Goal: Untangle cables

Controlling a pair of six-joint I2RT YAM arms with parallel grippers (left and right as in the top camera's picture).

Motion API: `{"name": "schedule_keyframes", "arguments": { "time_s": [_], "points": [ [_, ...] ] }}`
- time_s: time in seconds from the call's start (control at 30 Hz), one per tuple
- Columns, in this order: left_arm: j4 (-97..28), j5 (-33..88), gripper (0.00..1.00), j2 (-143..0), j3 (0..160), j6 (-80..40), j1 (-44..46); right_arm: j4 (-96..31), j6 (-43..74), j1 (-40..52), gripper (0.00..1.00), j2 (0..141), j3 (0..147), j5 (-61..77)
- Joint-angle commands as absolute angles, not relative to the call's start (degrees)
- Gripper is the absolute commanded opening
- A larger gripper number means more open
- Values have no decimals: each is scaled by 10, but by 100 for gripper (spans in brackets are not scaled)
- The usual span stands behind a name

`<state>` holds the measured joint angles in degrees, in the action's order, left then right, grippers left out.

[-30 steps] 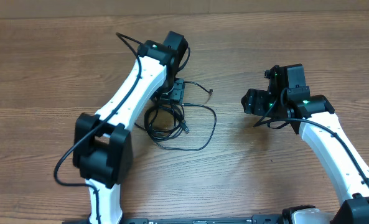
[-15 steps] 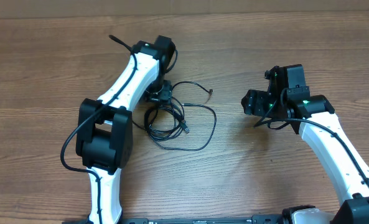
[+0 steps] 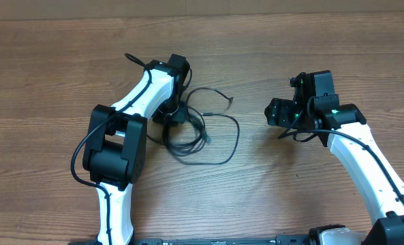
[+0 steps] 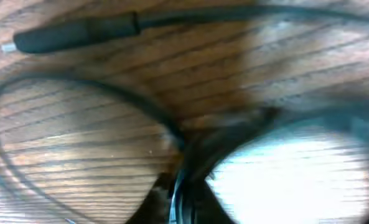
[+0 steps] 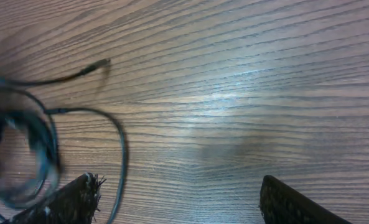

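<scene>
Barely begun — thin black cords (image 3: 203,129) lie looped beneath the left claw (image 3: 173,114), clenched on a strand; the right claw (image 5: 178,190) hangs released, well apart.

Cables (image 5: 47,149) loop at left on wooden table (image 5: 246,74), coil blurred. One plug end (image 5: 100,63) lies apart, upper left. Right gripper (image 5: 178,208) fingertips (image 5: 69,200) spread wide.

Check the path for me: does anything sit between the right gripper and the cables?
Nothing visible does. Only bare table lies between the open right gripper and the nearest loop of the cables. The left gripper is shut on the bundle's far side, out of that path.
</scene>
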<state>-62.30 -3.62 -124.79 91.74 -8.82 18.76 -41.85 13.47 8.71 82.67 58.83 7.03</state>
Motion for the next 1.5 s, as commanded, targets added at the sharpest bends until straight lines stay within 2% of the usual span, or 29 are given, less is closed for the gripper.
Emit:
{"name": "schedule_keyframes", "arguments": {
  "time_s": [0.0,0.1,0.23,0.4,0.6,0.93,1.13,1.37,1.47],
  "points": [
    [-623,-23,4,-1247,925,-88,192,-417,133,86,81,829,604,65],
    [-639,13,4,-1233,955,-87,192,-417,133,86,81,829,604,65],
    [-658,135,4,-1200,1020,-58,188,-422,107,86,93,829,604,135],
    [-656,263,4,-1143,1057,-58,183,-416,42,86,93,829,604,311],
    [-657,346,4,-1106,1057,-70,185,-392,44,86,88,829,604,403],
    [-627,568,4,-1101,1057,-54,184,-325,64,86,83,829,604,440],
    [-579,705,4,-1101,1057,-42,184,-304,131,86,92,830,604,384],
    [-561,708,4,-1101,1056,-37,190,-244,156,86,92,830,604,510],
    [-568,662,4,-1101,1056,-36,192,-219,175,86,91,830,604,537]
  ]
}}
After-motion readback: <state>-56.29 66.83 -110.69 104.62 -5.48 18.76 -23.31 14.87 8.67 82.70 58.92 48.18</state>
